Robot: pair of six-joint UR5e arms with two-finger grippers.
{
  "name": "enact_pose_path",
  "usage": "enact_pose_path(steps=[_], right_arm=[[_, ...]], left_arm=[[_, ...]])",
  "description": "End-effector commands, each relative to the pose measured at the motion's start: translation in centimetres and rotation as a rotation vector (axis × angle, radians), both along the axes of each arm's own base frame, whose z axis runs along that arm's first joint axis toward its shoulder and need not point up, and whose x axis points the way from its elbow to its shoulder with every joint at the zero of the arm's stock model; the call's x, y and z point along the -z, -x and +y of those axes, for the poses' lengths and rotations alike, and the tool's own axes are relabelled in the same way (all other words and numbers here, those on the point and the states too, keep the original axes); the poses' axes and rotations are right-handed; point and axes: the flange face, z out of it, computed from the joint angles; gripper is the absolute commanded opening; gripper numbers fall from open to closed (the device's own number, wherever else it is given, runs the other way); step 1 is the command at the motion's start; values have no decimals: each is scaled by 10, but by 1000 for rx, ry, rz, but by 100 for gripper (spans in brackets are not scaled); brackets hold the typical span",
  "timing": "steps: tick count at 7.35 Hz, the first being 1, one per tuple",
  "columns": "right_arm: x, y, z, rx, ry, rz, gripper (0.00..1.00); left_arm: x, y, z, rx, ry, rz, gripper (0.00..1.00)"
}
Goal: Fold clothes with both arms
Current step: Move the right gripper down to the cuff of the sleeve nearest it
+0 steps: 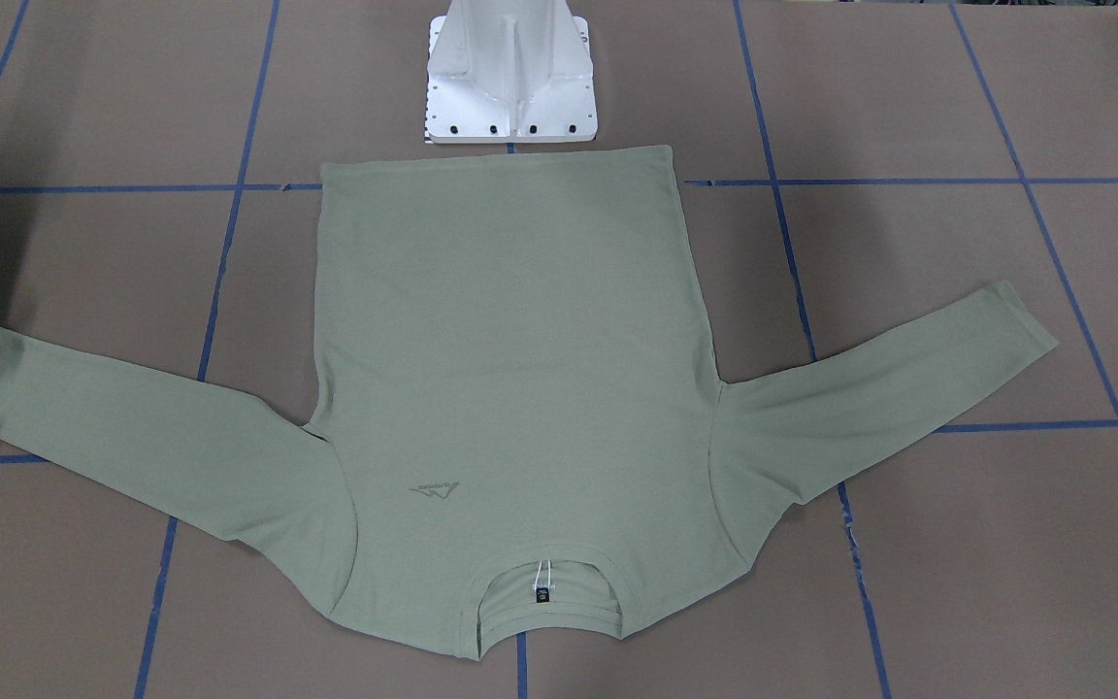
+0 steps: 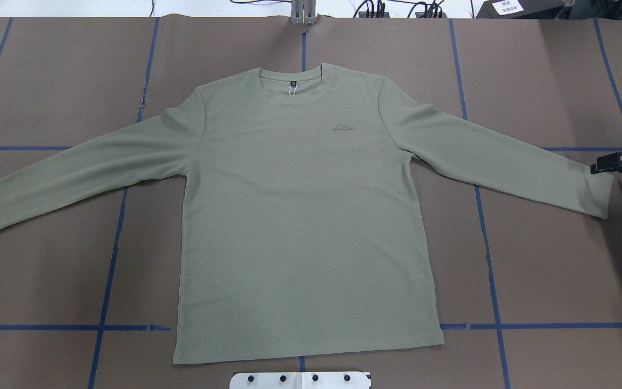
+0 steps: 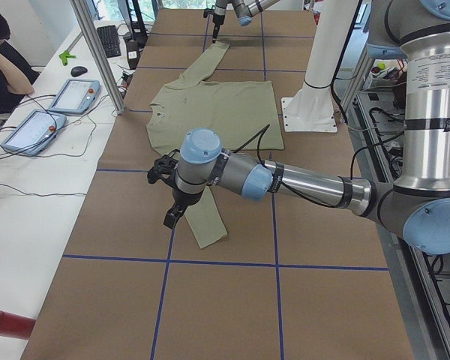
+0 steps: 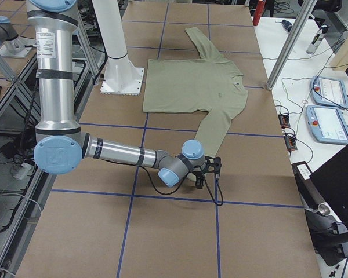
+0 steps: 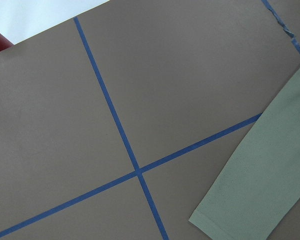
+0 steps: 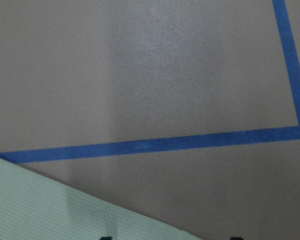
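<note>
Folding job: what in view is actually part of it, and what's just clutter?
In the job:
- sage-green shirt, spread flat
- right hand, open by a sleeve cuff
- left hand, over the other sleeve

Just lying about:
- white pedestal base
- tablets
- keyboard
- mouse
- laptop
- seated person

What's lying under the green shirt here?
Only the brown table cover shows around the shirt, with blue tape lines running in beneath it. Their covered stretches, and anything else underneath, cannot be seen.
</note>
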Motion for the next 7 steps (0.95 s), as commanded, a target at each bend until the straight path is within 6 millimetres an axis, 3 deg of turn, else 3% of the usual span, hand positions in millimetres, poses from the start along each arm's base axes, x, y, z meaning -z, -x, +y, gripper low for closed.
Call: enact_pose_path(steps=[1,2,3,6,7], right_arm=[[-8,3,2,5,12,10,77],[-9,3,3,4,16,11,75],[-8,4,2,3,15,9,47],[4,11,-5,10,2,-8,0],[7,11,-5,10,-2,-11,0]], left_arm=[[-1,0,0,0,2,0,100],[-2,0,0,-1,2,0,100],[-5,0,0,-1,8,0,100],[-5,0,0,-1,8,0,100],[-5,0,0,-1,8,0,100]])
